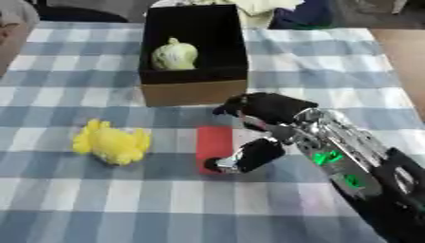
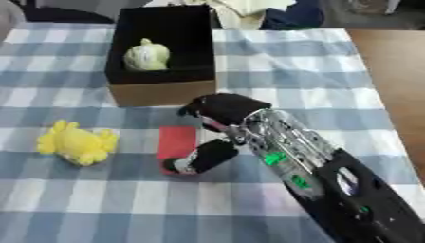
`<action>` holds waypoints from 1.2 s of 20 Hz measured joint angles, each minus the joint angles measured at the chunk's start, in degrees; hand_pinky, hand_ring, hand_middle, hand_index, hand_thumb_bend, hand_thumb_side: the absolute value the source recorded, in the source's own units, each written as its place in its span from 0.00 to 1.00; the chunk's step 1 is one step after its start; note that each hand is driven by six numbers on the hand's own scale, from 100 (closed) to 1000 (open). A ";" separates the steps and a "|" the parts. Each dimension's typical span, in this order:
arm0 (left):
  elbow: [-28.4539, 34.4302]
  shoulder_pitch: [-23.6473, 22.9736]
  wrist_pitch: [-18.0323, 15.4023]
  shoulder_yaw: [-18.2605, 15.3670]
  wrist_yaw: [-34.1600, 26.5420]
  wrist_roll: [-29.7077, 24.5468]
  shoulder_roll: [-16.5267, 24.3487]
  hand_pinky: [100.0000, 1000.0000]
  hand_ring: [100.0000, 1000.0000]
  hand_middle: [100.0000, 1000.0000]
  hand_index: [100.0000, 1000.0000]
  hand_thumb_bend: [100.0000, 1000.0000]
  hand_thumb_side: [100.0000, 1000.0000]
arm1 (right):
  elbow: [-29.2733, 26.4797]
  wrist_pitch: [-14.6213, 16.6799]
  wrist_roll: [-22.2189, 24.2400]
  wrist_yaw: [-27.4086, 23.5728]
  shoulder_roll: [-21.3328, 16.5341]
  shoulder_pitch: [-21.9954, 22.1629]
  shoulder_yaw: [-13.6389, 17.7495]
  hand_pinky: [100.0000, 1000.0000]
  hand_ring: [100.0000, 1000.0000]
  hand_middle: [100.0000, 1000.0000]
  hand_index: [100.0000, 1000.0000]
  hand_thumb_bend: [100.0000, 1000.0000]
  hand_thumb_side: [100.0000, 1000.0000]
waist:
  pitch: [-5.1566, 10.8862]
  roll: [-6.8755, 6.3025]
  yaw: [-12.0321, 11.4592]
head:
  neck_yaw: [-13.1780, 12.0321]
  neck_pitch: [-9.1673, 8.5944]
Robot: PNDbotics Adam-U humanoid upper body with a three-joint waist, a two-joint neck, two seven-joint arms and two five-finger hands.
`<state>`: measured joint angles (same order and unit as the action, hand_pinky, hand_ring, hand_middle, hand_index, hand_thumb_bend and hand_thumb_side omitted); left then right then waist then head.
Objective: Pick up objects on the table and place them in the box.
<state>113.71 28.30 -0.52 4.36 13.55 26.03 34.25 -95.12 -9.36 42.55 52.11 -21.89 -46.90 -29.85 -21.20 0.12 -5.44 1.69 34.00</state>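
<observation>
Right arm: it is being stretched in from the lower right corner, slanting up toward the middle of the checked tablecloth [image 1: 99, 199].
Right hand [image 1: 270, 121]: it is being held over the right edge of the red block [image 1: 212, 142], palm turned toward the left.
Fingers: the upper fingers [image 1: 236, 105] are being curled above the far end of the block, and the thumb [image 1: 241, 159] is being held open along its near edge; the block is being bracketed between them, but it cannot be told if it is lifted.
Red block: it is lying flat on the cloth, just in front of the box [image 1: 195, 90].
Box: 1 pale yellow-green object [image 1: 174, 55] is being kept inside, at the near left part of the dark interior.
Yellow soft toy [image 1: 112, 142]: it is lying on the cloth, well to the left of the block.
Difference of views: in the right eye view more of the black forearm is being shown, and the brown surface [image 2: 390, 85] beside the cloth is wider.
Left hand: it is not being shown in either view.
</observation>
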 measured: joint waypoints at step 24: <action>0.00 0.46 0.01 0.01 -0.40 -0.74 -0.02 0.52 0.72 0.64 0.81 0.00 0.94 | 0.89 -2.02 0.54 -5.25 0.89 -0.85 -0.41 0.91 0.89 0.66 0.78 0.00 0.50 | -0.03 -0.28 -0.13 | 0.21 -0.36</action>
<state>113.71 28.76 -0.51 4.37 13.15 25.29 34.23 -94.23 -11.38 43.09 46.87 -21.00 -47.75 -30.26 -21.24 -0.16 -5.56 1.90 33.64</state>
